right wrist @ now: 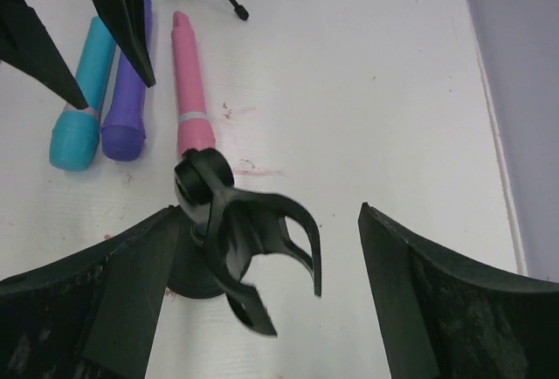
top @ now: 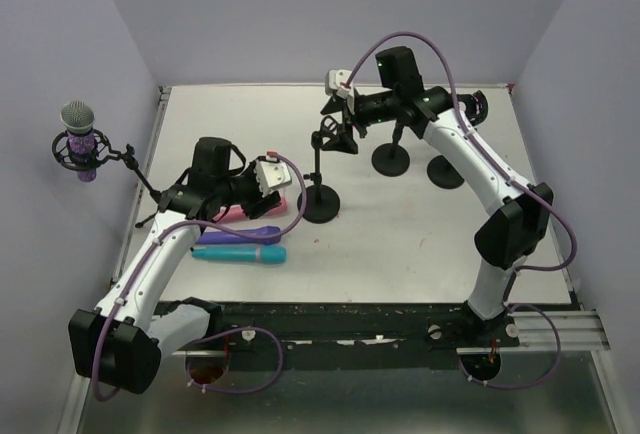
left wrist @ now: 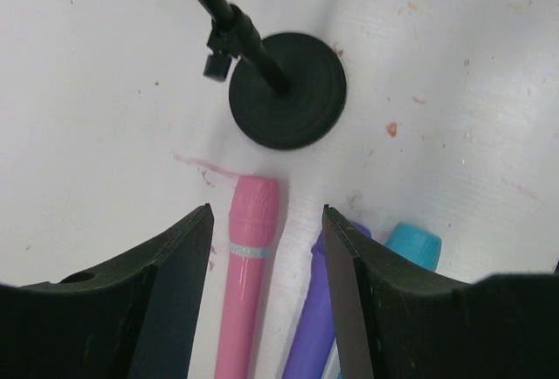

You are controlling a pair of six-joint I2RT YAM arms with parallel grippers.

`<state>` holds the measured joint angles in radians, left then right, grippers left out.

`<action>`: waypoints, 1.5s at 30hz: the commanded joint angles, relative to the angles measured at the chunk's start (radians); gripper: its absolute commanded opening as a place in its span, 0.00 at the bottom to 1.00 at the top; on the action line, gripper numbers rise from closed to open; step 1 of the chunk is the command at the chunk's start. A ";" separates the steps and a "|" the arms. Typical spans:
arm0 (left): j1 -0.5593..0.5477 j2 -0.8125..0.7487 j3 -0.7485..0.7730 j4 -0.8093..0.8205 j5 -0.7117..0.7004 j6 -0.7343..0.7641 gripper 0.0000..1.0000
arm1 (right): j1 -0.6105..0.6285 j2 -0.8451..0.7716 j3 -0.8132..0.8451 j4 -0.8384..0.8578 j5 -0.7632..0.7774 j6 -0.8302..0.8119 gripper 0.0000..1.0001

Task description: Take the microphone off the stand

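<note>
Pink microphone (left wrist: 249,274) lies flat on the white table (left wrist: 96,91), out of the stand's clip (right wrist: 244,244) and just beside a purple microphone (left wrist: 313,327), with a teal one (left wrist: 412,244) on the far side of that. In the left wrist view the left gripper (left wrist: 266,222) hangs over the pink one with its jaws spread wider than the body, table showing on both sides, so nothing is clamped. The rounded pink end points towards the stand's round black base (left wrist: 288,91), near it but not touching. From above, the three microphones sit side by side by the left arm's wrist, the pink one (top: 233,214) farthest from the arm bases and partly hidden under the gripper. The right gripper (right wrist: 266,222) stands wide open too, one finger on either side of the empty clip, clear of both prongs – it holds nothing. Two more round-based stands (top: 390,159) stand behind the right arm, and a grey-headed microphone (top: 78,119) sits on a tripod at the far left.
</note>
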<state>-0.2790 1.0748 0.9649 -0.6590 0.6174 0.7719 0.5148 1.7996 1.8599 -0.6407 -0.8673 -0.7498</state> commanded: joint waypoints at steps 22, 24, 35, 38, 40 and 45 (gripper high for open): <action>-0.022 0.387 0.035 0.518 0.322 0.213 0.57 | 0.074 0.069 0.085 -0.232 0.100 -0.111 0.53; -0.031 0.398 0.017 0.571 0.291 0.224 0.55 | 0.074 0.070 0.082 -0.231 0.100 -0.112 0.53; -0.069 0.436 0.000 0.579 0.236 0.319 0.34 | 0.074 0.081 0.102 -0.264 0.097 -0.140 0.51; -0.072 0.436 -0.005 0.568 0.228 0.337 0.42 | 0.073 0.076 0.101 -0.281 0.100 -0.155 0.50; -0.072 0.441 -0.008 0.568 0.222 0.345 0.42 | 0.074 0.073 0.094 -0.284 0.103 -0.163 0.50; -0.083 0.455 -0.025 0.616 0.183 0.366 0.39 | 0.074 0.064 0.079 -0.281 0.103 -0.166 0.49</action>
<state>-0.3515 1.5074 0.9699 -0.0914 0.8326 1.0836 0.5842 1.8885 1.9411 -0.8810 -0.7818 -0.8913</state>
